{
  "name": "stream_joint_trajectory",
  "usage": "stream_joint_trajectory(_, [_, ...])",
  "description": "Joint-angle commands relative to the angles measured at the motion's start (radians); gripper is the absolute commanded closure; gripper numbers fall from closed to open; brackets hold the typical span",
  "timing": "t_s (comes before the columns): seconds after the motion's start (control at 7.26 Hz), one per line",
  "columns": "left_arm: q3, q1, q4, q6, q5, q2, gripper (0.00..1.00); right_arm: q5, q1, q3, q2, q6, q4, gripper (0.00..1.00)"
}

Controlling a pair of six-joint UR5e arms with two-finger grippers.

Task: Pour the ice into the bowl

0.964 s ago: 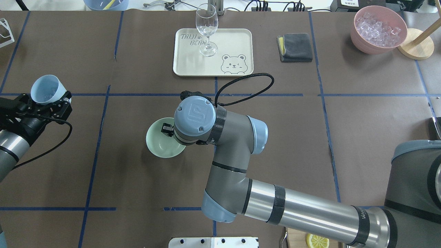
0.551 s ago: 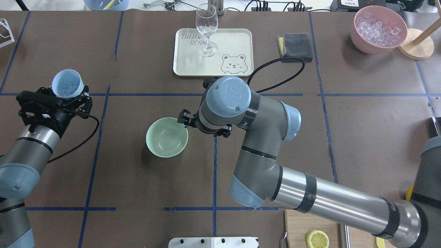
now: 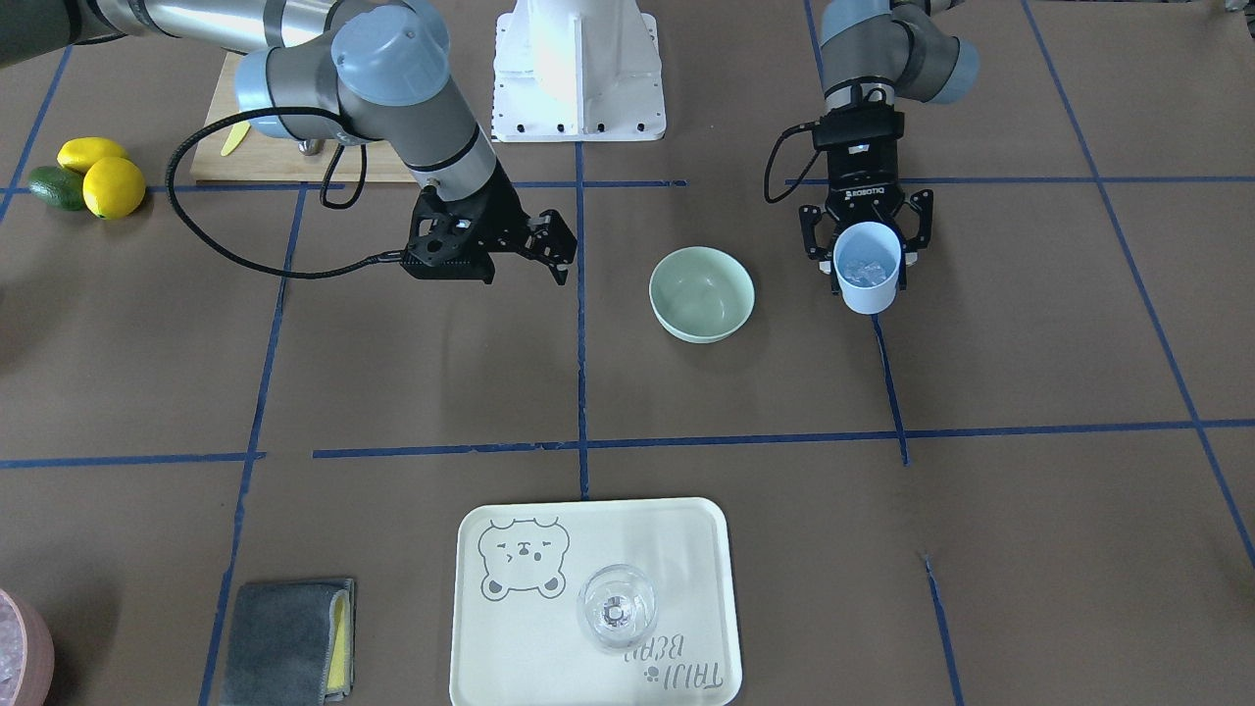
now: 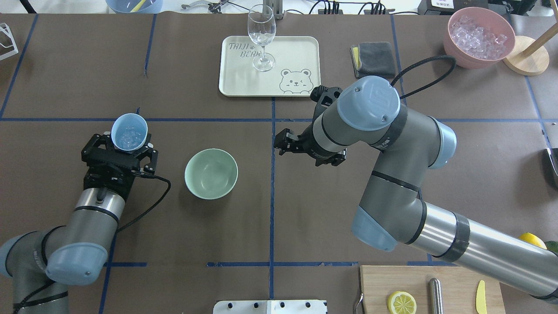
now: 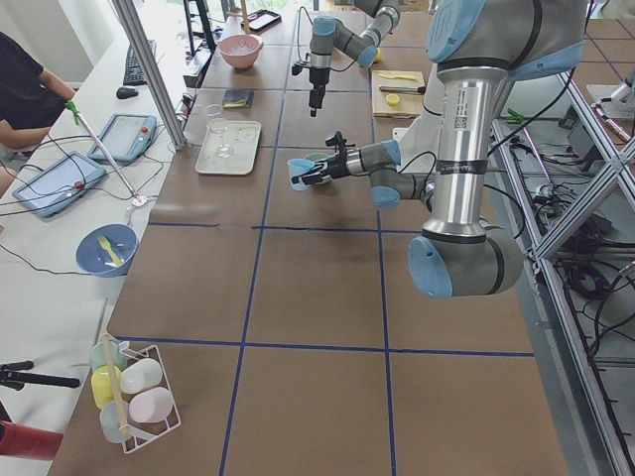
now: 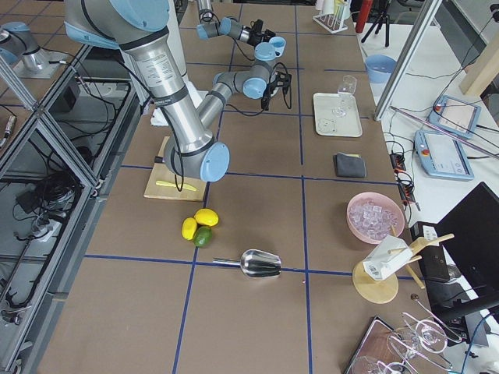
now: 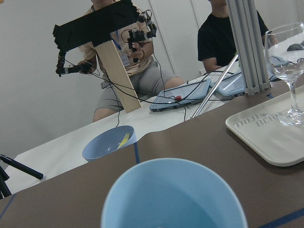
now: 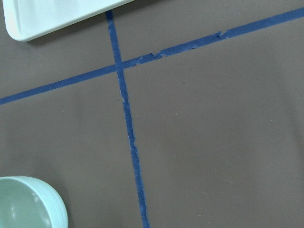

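Overhead exterior: left gripper (image 4: 129,142), pinching one light blue cup (image 4: 129,129) of clear ice cubes (image 4: 130,137), moved beside one mint-green round bowl (image 4: 211,173); right gripper (image 4: 283,144), spread, withdrew.

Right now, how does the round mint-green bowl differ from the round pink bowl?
The mint-green bowl is empty; the pink bowl is heaped with clear ice cubes. The mint-green bowl sits mid-table; the pink bowl sits at the far right corner. Both are round and stand upright.
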Motion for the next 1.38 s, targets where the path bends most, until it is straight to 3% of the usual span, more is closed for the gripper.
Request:
stream_joint_trajectory(0.0, [-0.008,0.071,0.277,0.001,0.072,-0.117,1.00,0.014,0.013,0.036,-0.052,-0.036,0.005,0.00])
stream_joint_trajectory(0.28, [-0.008,0.094,0.436,0.027,0.138,-0.122,1.00,0.013,0.013,0.035,-0.052,-0.037,0.005,0.00])
stream_joint_trajectory(0.41, [-0.008,0.093,0.471,0.137,0.175,-0.131,1.00,0.011,0.013,0.035,-0.052,-0.037,0.005,0.00])
stream_joint_trajectory(0.69, [-0.007,0.093,0.472,0.451,0.204,-0.138,1.00,0.007,0.013,0.035,-0.050,-0.037,0.005,0.00])
stream_joint_trajectory(1.24, [0.009,0.091,0.472,0.882,0.288,-0.145,1.00,0.004,0.011,0.033,-0.049,-0.035,0.005,0.00])
